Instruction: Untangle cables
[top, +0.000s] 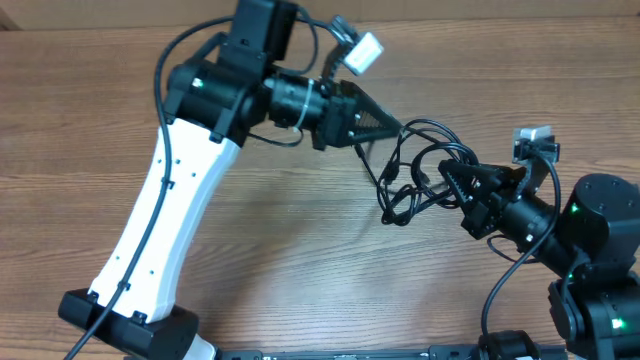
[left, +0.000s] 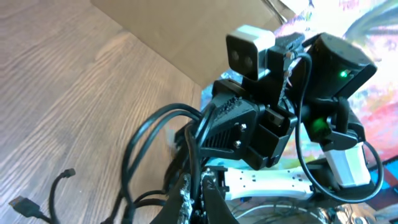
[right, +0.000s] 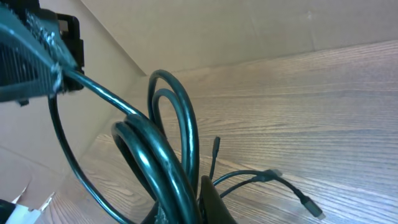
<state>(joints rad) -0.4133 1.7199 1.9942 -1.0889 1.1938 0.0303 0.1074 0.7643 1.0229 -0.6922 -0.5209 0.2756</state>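
Cables (top: 408, 192): black tangled bundle over the table (top: 300, 265), strung between both pincers (plug ends loose). Left pincer (top: 394, 127): clamped on upper strands. Right pincer (top: 447, 174): clamped on right-hand loops.

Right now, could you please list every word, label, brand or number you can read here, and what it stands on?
None can be read.
The cables, the left gripper, the right gripper and the wooden table show no lettering in any view.
The colourful backdrop in the left wrist view is too blurred to tell whether it carries text.
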